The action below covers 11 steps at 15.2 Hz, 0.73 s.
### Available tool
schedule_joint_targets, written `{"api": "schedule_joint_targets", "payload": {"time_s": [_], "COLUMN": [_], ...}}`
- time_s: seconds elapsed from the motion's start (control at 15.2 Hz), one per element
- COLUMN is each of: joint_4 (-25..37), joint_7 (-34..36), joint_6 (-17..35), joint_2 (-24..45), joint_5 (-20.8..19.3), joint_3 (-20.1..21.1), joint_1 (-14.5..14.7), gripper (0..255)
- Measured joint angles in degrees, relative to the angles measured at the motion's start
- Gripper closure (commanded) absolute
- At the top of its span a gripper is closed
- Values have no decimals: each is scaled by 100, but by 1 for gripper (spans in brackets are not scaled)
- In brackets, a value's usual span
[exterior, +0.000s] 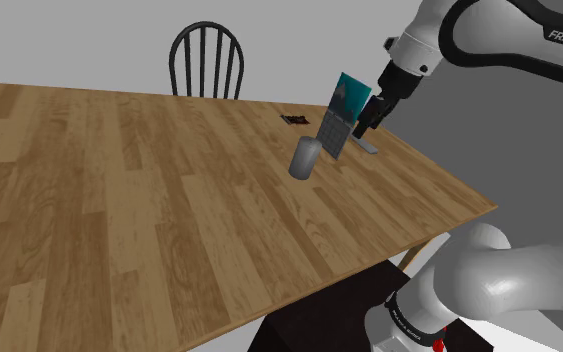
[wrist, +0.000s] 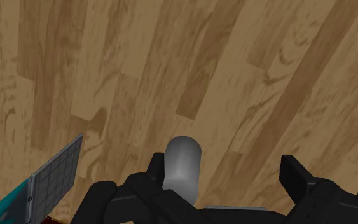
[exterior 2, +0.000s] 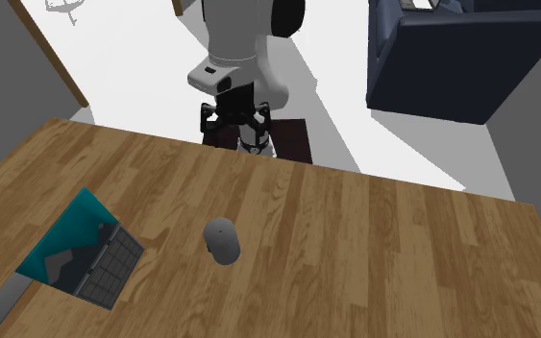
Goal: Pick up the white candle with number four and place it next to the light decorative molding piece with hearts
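Observation:
A pale grey cylinder, the candle (exterior: 306, 158), stands upright on the wooden table (exterior: 119, 220); no number shows on it. In the second exterior view the candle (exterior 2: 222, 240) is mid-table, well in front of my gripper (exterior 2: 234, 123). My gripper (exterior: 366, 126) hangs open in the air above and to the shoulder view's right of the candle. Seen from the wrist, the candle (wrist: 182, 162) lies far below, close to one finger (wrist: 158, 169), and nothing touches it. A flat grey strip (exterior: 367, 147), perhaps the molding, lies beside a teal panel; no hearts are discernible.
A teal panel with a grey grid face (exterior: 339, 120) leans just behind the candle; it appears again (exterior 2: 81, 252) near the table's corner. A small dark flat item (exterior: 294, 119) lies further back. A dark chair (exterior: 207, 60) stands at the far edge. A dark sofa (exterior 2: 460, 58) is beyond.

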Motion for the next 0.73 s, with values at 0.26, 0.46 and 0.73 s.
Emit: {"api": "schedule_joint_targets", "payload": {"time_s": [0.26,0.46,0.73], "joint_4": [178,515,1026], "joint_7": [-393,-894,-1634], "joint_6": [159,304,460], "joint_2": [525,1269,2286], "joint_5": [-120,-243,-412], "joint_3": [-134,-250,-411], "joint_1": [76,193,310], "gripper": [0,0,0]}}
